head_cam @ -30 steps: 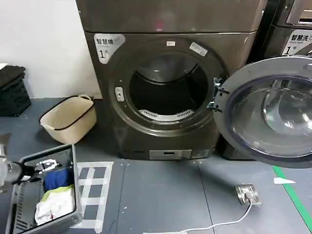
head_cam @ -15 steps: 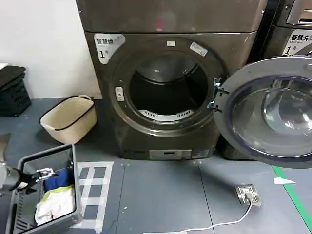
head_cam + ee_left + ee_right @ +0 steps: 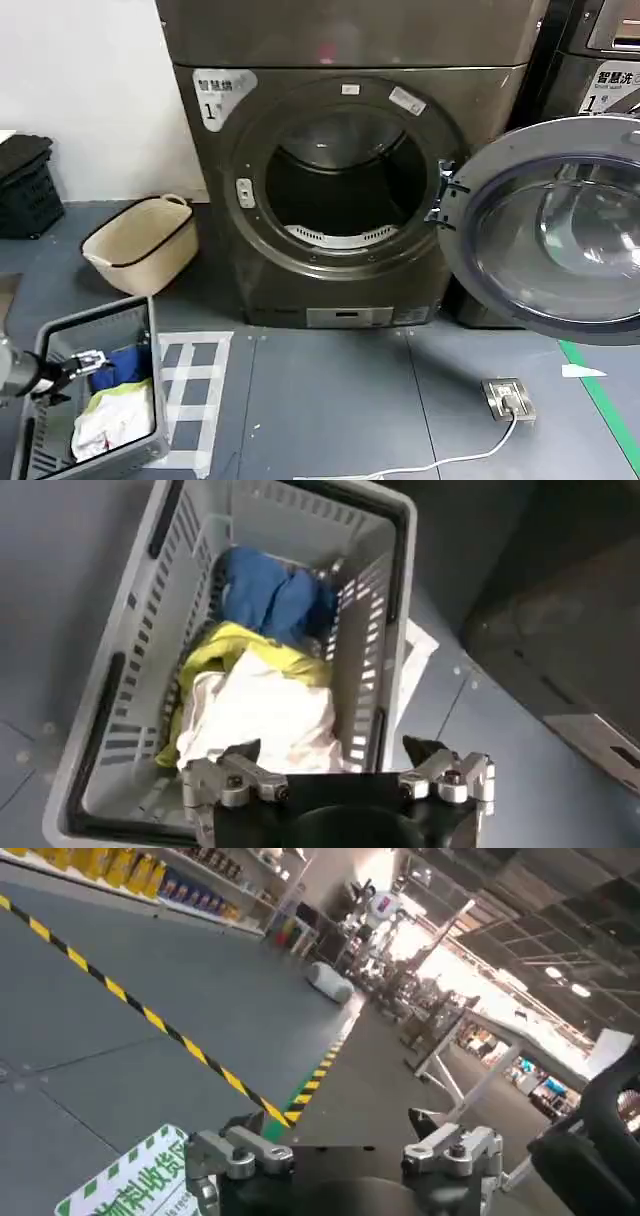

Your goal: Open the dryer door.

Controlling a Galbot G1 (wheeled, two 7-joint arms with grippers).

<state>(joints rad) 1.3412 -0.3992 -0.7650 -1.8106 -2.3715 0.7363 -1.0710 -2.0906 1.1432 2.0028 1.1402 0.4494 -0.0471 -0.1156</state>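
Dryer (image 3: 480, 110) silver label (image 3: 222, 95): "1". Neighbouring machine (image 3: 590, 60) label: "1".

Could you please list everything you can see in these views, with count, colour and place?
dryer: one, bronze-grey, centre back, drum open.
dryer door: one, chrome rim, dark glass, swung open to the right.
second machine: one, darker, right edge, behind the door.
round basket: one, beige, floor left of the dryer.
crate: one, grey, lower left floor, holding blue, yellow and white laundry.
dark basket: one, black, far left.
floor socket: one, grey, lower right, white cable attached.
tape: white grid, beside the crate.
left gripper: open, above the crate.
right gripper: open, pointing across the room.
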